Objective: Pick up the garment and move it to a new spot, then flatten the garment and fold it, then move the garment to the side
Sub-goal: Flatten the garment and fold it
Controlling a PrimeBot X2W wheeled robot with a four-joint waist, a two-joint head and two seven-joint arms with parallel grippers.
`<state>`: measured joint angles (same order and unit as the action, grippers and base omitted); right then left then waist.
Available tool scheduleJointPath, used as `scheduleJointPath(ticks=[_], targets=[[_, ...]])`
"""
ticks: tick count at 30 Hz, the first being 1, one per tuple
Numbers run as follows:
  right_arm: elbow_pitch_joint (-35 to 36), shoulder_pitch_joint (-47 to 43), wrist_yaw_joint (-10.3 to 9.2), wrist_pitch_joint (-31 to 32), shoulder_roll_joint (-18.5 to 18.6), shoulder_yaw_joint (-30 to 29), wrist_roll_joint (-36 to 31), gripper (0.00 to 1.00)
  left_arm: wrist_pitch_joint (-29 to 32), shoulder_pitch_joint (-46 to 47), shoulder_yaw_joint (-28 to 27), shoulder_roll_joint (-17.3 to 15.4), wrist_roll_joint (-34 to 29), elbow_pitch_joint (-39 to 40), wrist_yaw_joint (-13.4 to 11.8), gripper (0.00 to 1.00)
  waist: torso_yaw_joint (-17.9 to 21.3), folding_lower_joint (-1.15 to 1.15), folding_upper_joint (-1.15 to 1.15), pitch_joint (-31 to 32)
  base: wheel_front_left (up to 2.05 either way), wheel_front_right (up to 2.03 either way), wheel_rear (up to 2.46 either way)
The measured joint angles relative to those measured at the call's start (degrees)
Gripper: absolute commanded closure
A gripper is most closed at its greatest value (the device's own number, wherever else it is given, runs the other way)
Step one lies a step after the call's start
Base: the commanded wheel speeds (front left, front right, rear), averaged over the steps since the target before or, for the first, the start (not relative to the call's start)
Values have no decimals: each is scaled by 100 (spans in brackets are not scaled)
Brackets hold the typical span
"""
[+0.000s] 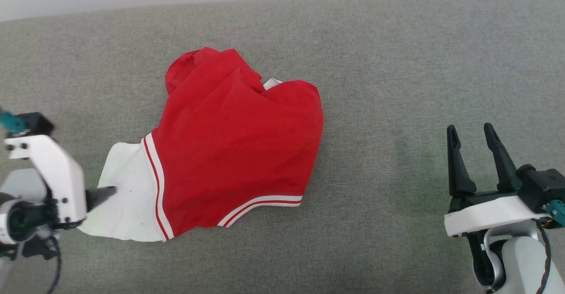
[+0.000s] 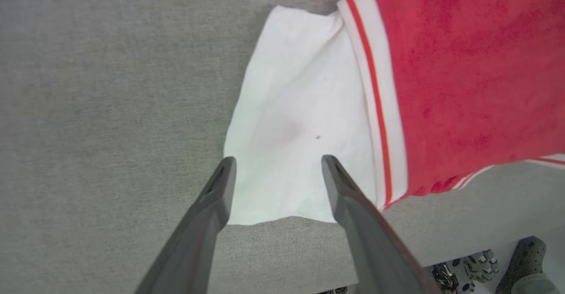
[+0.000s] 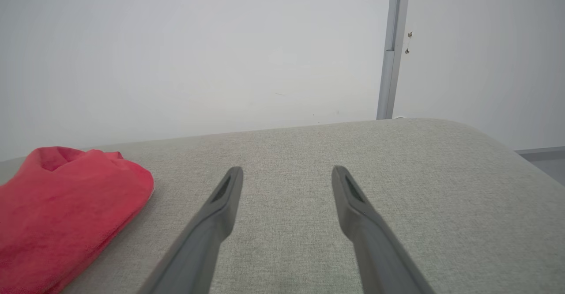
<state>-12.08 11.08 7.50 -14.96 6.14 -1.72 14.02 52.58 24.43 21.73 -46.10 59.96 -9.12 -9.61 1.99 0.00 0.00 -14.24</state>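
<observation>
Garment is on the grey fabric surface, a bit left of centre in our head view. It's crumpled, not flat: the red body is bunched and folded over itself. The white sleeve end lies spread out toward our left side, and a striped trim band separates it from the red. A second striped band runs along the near red edge.

Left gripper: fingers spread wide, nothing pinched. In the left wrist view the gripper sits over the near edge of the sleeve end, with white fabric between and under both tips. We can't tell whether the tips touch the cloth. The trim band and the red body are just beyond, over the grey surface.

Right gripper: fingers apart, empty, over bare surface, well apart from the garment. In the right wrist view the gripper points along the surface toward a pale wall, with the garment at the lower left.
</observation>
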Motion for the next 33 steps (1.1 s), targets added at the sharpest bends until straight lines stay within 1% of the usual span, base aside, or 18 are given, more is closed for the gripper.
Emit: scheduleJointPath(ticks=[4,8,10,12,15,16,17,20,22,26,28,31,33], targets=[[21,23,0,0,4,13,1,0,186,125,298,104,-215,79,-71,0,7,0,0,-80,0,0,0],[49,120,0,1,3,63,0,0,85,291,543,279,-486,-259,-58,0,47,0,0,-182,0,0,0],[55,138,0,3,7,80,-1,0,-3,358,681,399,-647,-516,53,0,75,0,0,-232,0,0,0],[54,146,0,5,12,89,-1,0,-127,432,713,535,-657,-780,113,0,103,0,0,-275,0,0,0],[54,164,0,5,21,73,-1,0,-292,569,784,687,-705,-1189,328,0,128,0,0,-320,0,0,0],[54,166,0,5,21,67,-1,0,-382,598,794,728,-706,-1301,417,93,130,0,0,-330,0,0,0],[55,169,0,5,20,62,-3,0,-481,624,790,771,-705,-1425,504,100,130,0,1,-339,0,0,0],[53,169,0,5,27,25,-11,0,-659,742,782,855,-699,-1720,668,100,106,0,0,-343,0,0,0],[55,169,0,8,27,5,-46,0,-784,759,755,891,-691,-1816,716,100,73,0,0,-333,0,0,0],[71,167,0,42,57,-27,-59,0,-1009,765,720,808,-744,-1788,749,100,-19,0,0,-300,0,0,0],[87,157,0,60,59,-30,-81,0,-1104,737,648,656,-776,-1746,655,100,-63,0,0,-271,0,0,0],[98,139,0,82,85,-22,-92,0,-1150,586,525,222,-924,-1733,403,100,-127,0,0,-229,0,0,0],[114,125,1,110,85,-3,-92,0,-1151,419,460,54,-951,-1726,242,100,-168,0,0,-198,0,0,0]])
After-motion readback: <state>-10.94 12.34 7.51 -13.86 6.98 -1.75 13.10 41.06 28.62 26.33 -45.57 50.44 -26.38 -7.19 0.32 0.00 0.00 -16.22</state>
